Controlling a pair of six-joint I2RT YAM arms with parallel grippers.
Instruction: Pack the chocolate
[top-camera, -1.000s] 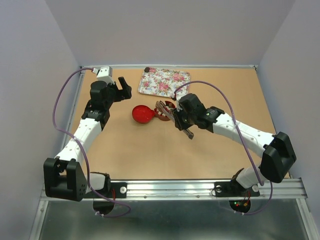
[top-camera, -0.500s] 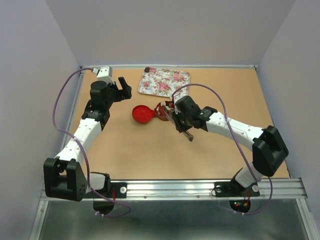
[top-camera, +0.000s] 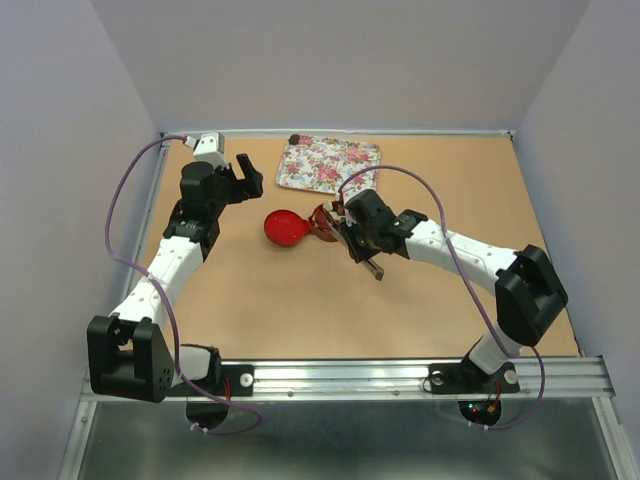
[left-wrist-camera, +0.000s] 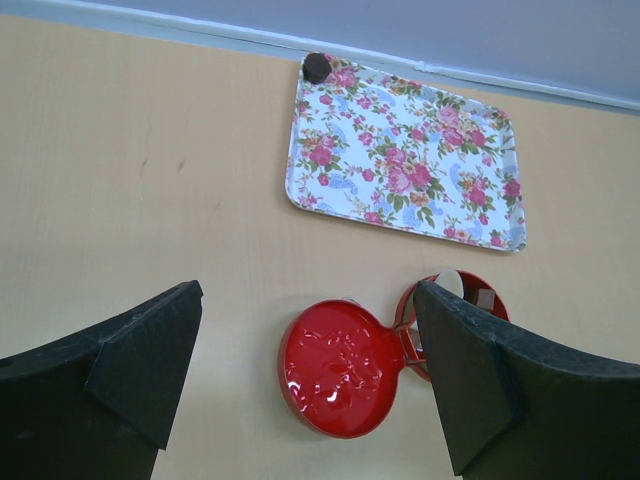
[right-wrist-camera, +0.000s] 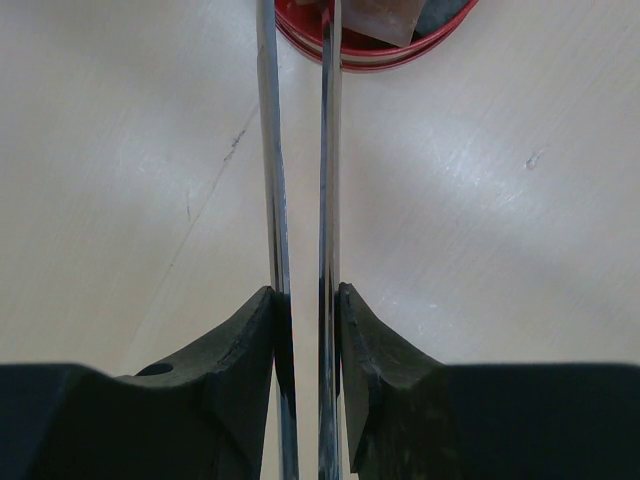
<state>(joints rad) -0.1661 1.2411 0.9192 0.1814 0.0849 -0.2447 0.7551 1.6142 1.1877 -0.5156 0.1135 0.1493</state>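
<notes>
The round red tin (top-camera: 332, 222) stands open mid-table, its red lid (top-camera: 285, 229) lying to its left. My right gripper (top-camera: 354, 236) is shut on the long metal tongs (right-wrist-camera: 328, 150), whose nearly closed tips reach into the tin (right-wrist-camera: 400, 55). Chocolate shows inside it: a cream-white piece (left-wrist-camera: 449, 283) and a brownish one (right-wrist-camera: 385, 20). One dark chocolate (left-wrist-camera: 317, 67) sits at the far-left corner of the flowered tray (left-wrist-camera: 405, 160). My left gripper (top-camera: 245, 176) hovers open, high and to the left of the lid (left-wrist-camera: 340, 365), holding nothing.
The flowered tray (top-camera: 328, 165) lies near the back wall, just beyond the tin. Walls close in the table on three sides. A metal rail (top-camera: 350, 375) runs along the near edge by the arm bases.
My right arm has swung a little left, elbow too, carrying the tongs closer over the tin. The left arm, lid and tray have not moved.
</notes>
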